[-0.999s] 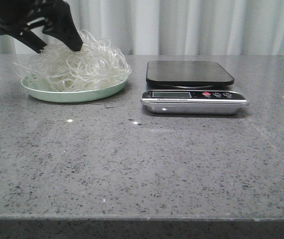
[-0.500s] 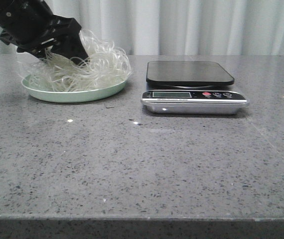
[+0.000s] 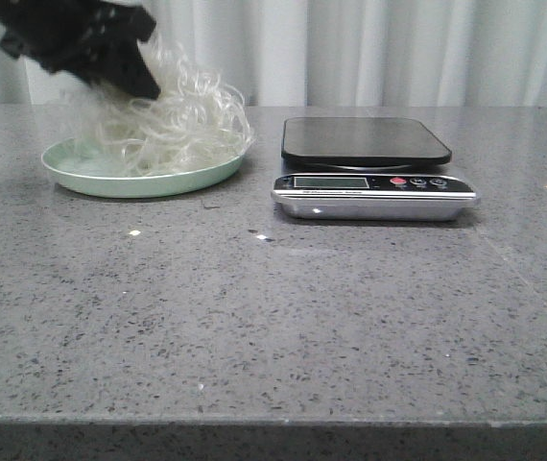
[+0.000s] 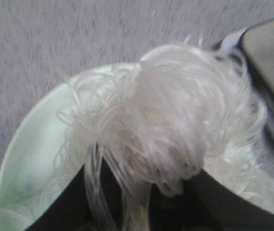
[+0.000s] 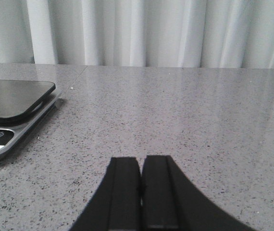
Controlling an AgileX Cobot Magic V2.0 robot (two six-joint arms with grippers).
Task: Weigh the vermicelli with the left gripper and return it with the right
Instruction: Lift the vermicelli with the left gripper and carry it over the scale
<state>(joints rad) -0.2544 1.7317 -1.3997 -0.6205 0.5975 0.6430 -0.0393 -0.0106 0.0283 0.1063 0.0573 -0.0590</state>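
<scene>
A grey speckled stone worktop [image 3: 283, 317] fills your front view, its near edge running straight across the bottom of the frame. Small bright glints of light dot its polished surface, and a faint straight seam crosses it at your right. Behind the worktop hangs a pale, whitish curtain [image 3: 398, 53] in soft vertical folds, closing off the whole back of the scene. Your right wrist view shows the same curtain [image 5: 142, 31] meeting the far edge of the worktop [image 5: 185, 110]. The light is even and diffuse, casting only weak shadows.
</scene>
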